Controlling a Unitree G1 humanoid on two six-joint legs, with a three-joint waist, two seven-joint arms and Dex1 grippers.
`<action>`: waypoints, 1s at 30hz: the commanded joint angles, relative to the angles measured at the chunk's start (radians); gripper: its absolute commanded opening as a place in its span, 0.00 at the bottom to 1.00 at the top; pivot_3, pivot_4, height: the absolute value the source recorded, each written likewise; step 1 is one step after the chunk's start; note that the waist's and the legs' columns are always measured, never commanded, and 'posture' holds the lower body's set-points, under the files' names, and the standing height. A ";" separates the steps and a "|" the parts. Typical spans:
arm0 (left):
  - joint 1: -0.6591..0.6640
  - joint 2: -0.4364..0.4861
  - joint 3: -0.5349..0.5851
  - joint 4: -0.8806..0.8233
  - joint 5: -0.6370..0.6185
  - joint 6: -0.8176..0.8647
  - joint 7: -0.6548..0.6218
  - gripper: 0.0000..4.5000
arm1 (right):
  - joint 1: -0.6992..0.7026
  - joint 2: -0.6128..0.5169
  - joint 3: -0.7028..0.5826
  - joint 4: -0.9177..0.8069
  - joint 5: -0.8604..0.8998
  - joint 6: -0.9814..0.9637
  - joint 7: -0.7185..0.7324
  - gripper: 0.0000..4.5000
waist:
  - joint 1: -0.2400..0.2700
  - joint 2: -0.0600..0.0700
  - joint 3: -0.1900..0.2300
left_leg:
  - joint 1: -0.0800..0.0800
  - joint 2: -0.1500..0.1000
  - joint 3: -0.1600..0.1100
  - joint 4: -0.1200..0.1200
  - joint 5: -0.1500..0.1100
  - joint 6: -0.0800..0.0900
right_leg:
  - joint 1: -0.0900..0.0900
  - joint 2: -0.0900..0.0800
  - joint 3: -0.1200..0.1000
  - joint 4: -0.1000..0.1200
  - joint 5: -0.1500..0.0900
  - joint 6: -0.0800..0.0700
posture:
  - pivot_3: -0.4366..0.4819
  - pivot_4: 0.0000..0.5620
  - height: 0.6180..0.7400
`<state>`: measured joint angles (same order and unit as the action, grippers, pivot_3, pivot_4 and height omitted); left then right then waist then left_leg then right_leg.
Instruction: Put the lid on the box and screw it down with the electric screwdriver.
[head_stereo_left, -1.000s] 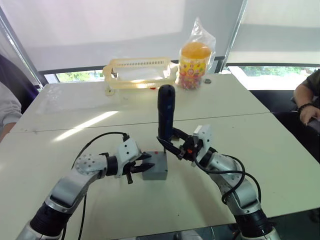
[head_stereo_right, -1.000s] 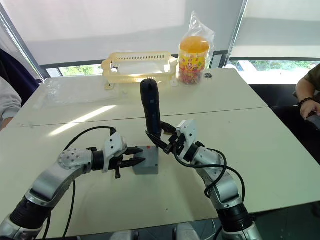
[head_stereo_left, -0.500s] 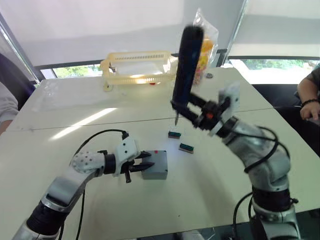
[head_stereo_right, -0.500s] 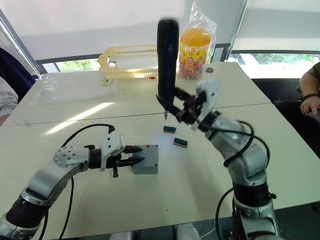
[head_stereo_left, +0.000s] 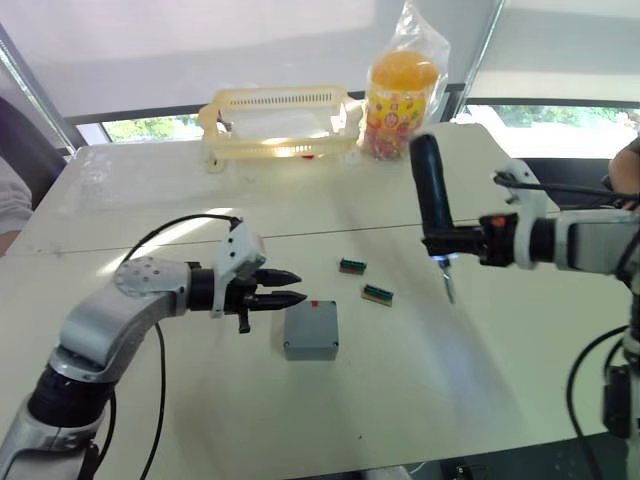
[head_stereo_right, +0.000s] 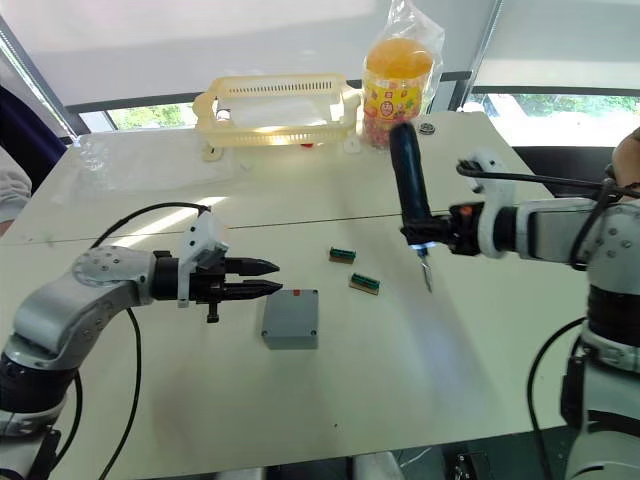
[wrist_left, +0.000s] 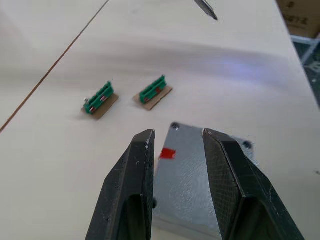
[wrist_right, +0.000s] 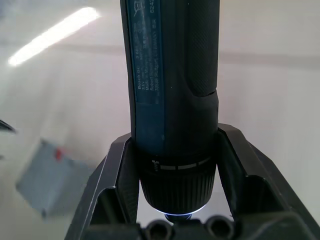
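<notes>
Green blocks (head_stereo_left: 362, 279): two; box (head_stereo_left: 310, 330): one.

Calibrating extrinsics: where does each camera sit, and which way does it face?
Eye views: head stereo pair, looking forward and down at the table; both arms show.
Left wrist view: on the left wrist, looking along the left tool at the box and two green blocks.
Right wrist view: on the right wrist, looking along the right tool clamping the electric screwdriver.
All share the box.

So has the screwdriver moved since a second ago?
Yes. The screwdriver has swung away from the box to the robot's right, past the green blocks.
</notes>
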<state>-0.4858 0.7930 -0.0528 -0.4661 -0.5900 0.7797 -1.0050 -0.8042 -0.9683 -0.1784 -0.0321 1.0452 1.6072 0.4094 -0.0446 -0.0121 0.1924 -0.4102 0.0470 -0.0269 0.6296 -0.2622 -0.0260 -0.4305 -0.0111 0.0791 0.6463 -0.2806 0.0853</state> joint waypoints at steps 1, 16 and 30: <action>0.008 0.040 0.028 -0.081 -0.034 0.026 -0.003 0.34 | -0.002 -0.061 0.061 0.078 0.033 0.007 0.032 0.39 | -0.004 0.000 0.001 | 0.000 0.001 0.000 0.000 -0.001 0.001 | 0.000 0.001 0.000 0.000 0.000 0.000 | 0.48 0.27 1.00; 0.200 0.097 0.081 -0.152 -0.045 0.058 0.090 0.34 | -0.133 0.040 0.406 0.418 -0.331 -0.104 0.227 0.62 | 0.000 0.000 0.002 | 0.001 0.000 0.002 0.005 0.001 -0.001 | -0.001 0.001 0.002 0.003 0.000 0.000 | 0.48 0.27 1.00; 0.311 0.036 0.181 -0.035 -0.029 0.039 0.213 0.34 | 0.068 0.002 0.212 -0.129 -0.360 -0.515 0.468 0.99 | 0.002 0.000 0.001 | 0.001 0.001 0.002 0.014 0.001 -0.001 | 0.002 0.001 0.001 0.009 0.002 0.002 | 0.48 0.27 1.00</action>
<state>-0.1839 0.8298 0.1104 -0.4936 -0.6310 0.8386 -0.8009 -0.7743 -0.9608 0.0635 -0.0250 0.6434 1.1374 0.8332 -0.0428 -0.0121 0.1939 -0.4096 0.0478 -0.0275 0.6429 -0.2619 -0.0269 -0.4281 -0.0102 0.0784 0.6554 -0.2791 0.0868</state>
